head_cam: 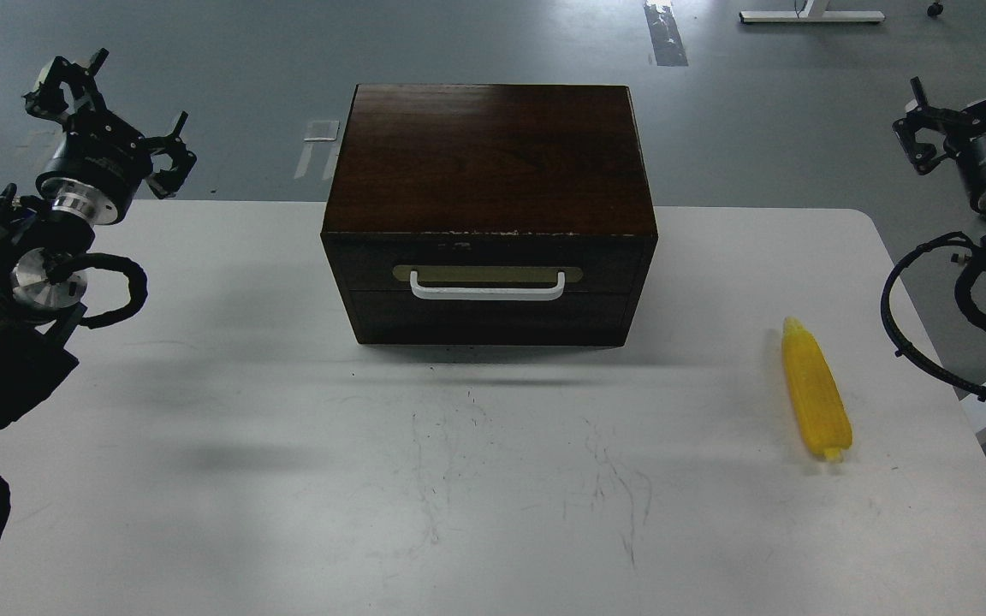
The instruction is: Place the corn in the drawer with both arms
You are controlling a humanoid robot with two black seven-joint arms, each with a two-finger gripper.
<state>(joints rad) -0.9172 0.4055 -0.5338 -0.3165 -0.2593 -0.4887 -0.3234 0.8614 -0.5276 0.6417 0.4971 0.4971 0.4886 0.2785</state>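
Observation:
The yellow corn [815, 390] lies on the white table [288, 479] at the right, pointing away from me, well to the right of the dark wooden box [491, 154]. The drawer [493, 318] in the box's front is closed, its white bar handle [486, 293] facing me. My left gripper [127, 101] hangs in the air at the far left, above the table's back left corner, its claws spread and empty. At the far right my right gripper [972, 81] is raised beyond the table's edge, claws also spread with nothing in them. Both are far from the corn and the box.
The box stands at the table's back middle. Black cables loop from both arms near the table's side edges. Grey floor lies beyond the table, with a white stand base [810, 15] far behind.

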